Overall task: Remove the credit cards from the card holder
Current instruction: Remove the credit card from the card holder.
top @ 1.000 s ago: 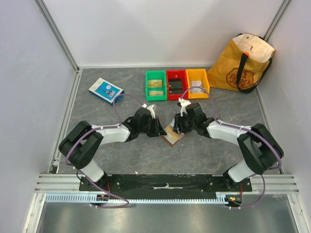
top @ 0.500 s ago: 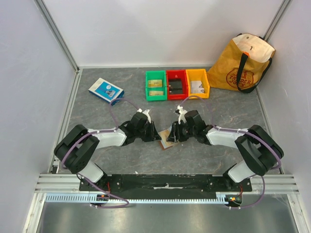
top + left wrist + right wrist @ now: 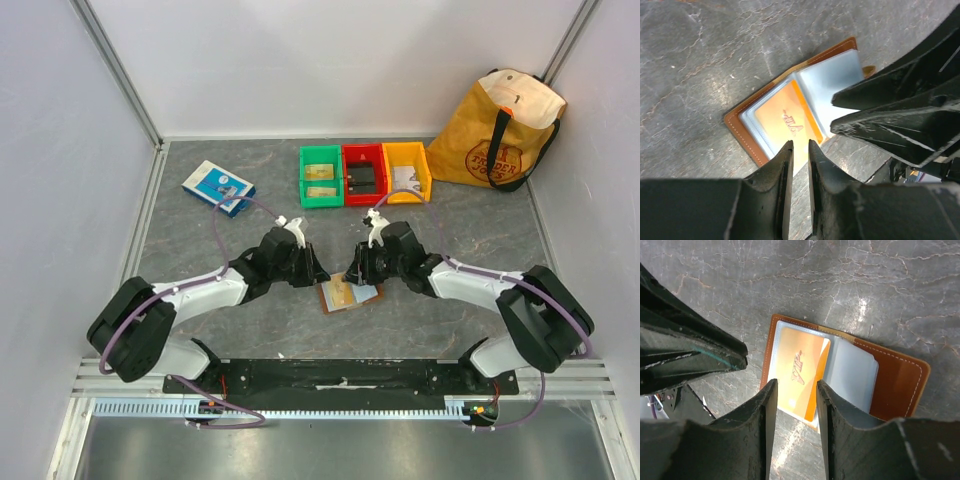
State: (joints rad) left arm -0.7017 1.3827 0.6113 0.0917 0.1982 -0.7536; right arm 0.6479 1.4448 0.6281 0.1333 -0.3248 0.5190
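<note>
1. Tabletop [image 3: 200, 255] of grey, veined stone look, closed in by white walls [image 3: 330, 70] on its left, far and right sides.
2. Along the far edge, about midway, three bins [image 3: 362, 149] stand in a row: green, red, yellow. A blue-and-white box [image 3: 218, 186] lies toward the far left corner. A yellow bag [image 3: 495, 135] fills the far right corner.
3. The holder [image 3: 362, 295] lies open and flat near the tabletop's middle, slightly toward the near edge. It is brown leather outside, with pale sleeves inside. An orange-gold card [image 3: 799, 371] lettered "VIP" sits in a sleeve on one half.
4. The left arm [image 3: 215, 290] and right arm [image 3: 470, 282] both reach forward and bend inward, low over the surface. Their wrists meet at the holder from either side.
5. The left gripper [image 3: 800, 145] points down at the holder's edge on the card's side. Its jaws are nearly together, with a thin gap between them. They do not pinch that edge.
6. The right gripper [image 3: 796, 383] hangs above the card. Its jaws are released and stand apart, with the card showing between them and nothing visibly held.
</note>
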